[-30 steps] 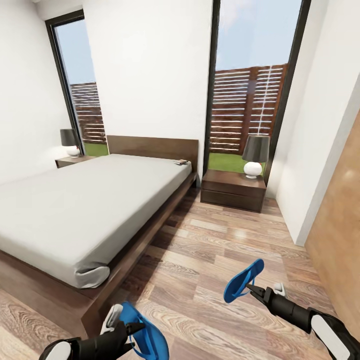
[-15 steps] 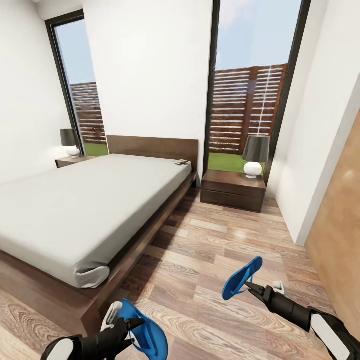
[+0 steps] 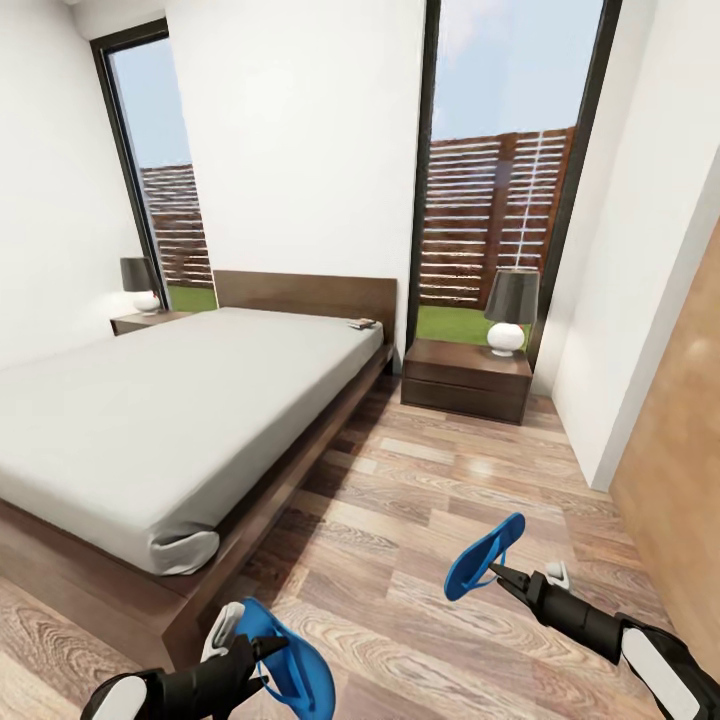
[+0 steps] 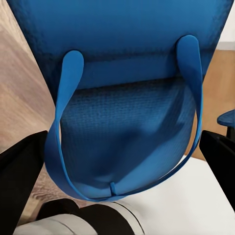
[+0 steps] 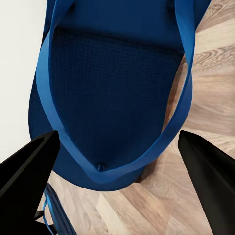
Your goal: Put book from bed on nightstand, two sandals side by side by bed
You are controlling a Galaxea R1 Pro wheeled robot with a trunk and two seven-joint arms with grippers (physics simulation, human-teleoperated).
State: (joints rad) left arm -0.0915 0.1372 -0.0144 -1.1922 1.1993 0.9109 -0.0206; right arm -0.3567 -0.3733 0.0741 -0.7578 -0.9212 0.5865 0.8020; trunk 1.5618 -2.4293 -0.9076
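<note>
Low in the head view, my left gripper [image 3: 266, 650] is shut on a bright blue sandal [image 3: 293, 662] just off the bed's foot corner. My right gripper [image 3: 497, 573] is shut on the other blue sandal [image 3: 484, 556], held above the wood floor. In the left wrist view the sandal [image 4: 122, 122] hangs strap side up between the black fingers [image 4: 22, 164]. The right wrist view has its sandal [image 5: 110, 98] over the planks. The small dark book [image 3: 362, 323] lies on the grey mattress of the bed [image 3: 170, 410], near the headboard's right end. A dark nightstand [image 3: 466, 382] stands right of the bed, another nightstand [image 3: 143, 321] at the far left.
Each nightstand carries a lamp [image 3: 510, 312] with a dark shade. Open plank floor [image 3: 430, 490] runs between the bed and the white wall on the right. A light wooden door [image 3: 680, 480] is at the right edge. Two tall black-framed windows are behind.
Both arms have barely shifted; the left sandal has risen very slightly and the right sandal has edged a little leftward. The room's view is unchanged.
</note>
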